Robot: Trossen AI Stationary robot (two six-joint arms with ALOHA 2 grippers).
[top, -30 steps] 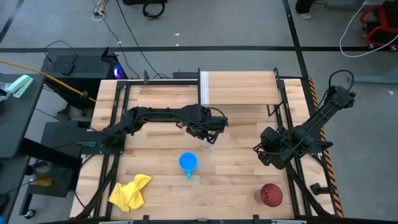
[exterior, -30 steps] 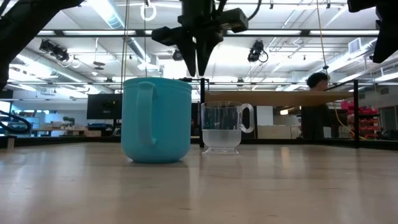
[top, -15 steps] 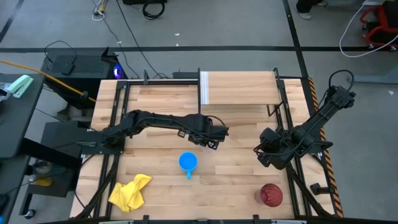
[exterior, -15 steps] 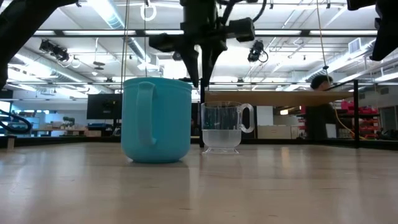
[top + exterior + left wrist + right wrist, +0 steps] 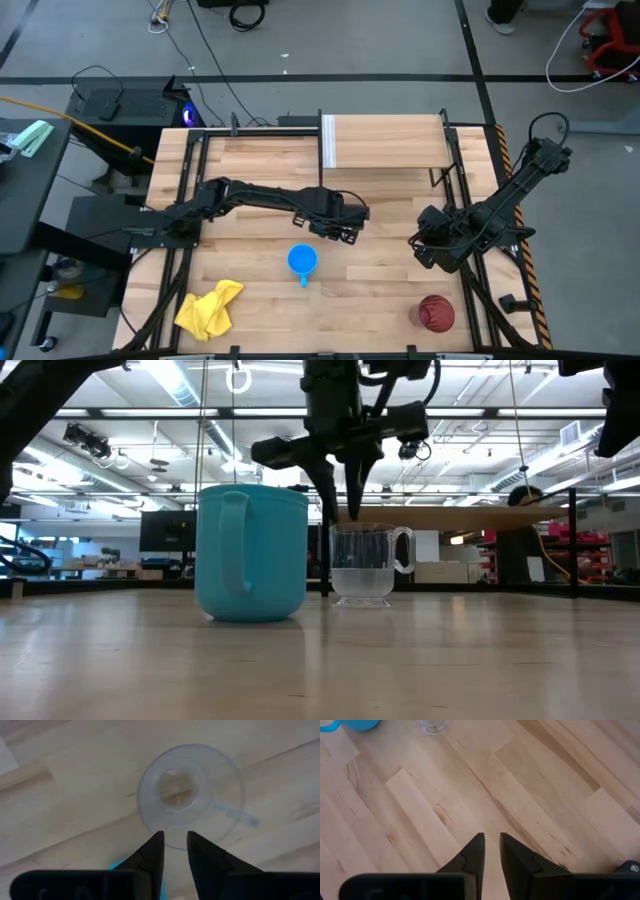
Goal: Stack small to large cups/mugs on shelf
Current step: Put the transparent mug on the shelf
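Here the clear plastic cup (image 5: 190, 795) stands directly under the left end effector (image 5: 175, 847), fingers slightly parted astride its rim.

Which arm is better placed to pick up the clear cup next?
Left. The left gripper hangs right over the clear cup, fingers straddling its rim. The right gripper waits apart from it over bare table.

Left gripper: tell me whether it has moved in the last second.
Yes. The left gripper has come down and shifted right against the blue mug, its jaws now at the clear cup rim.
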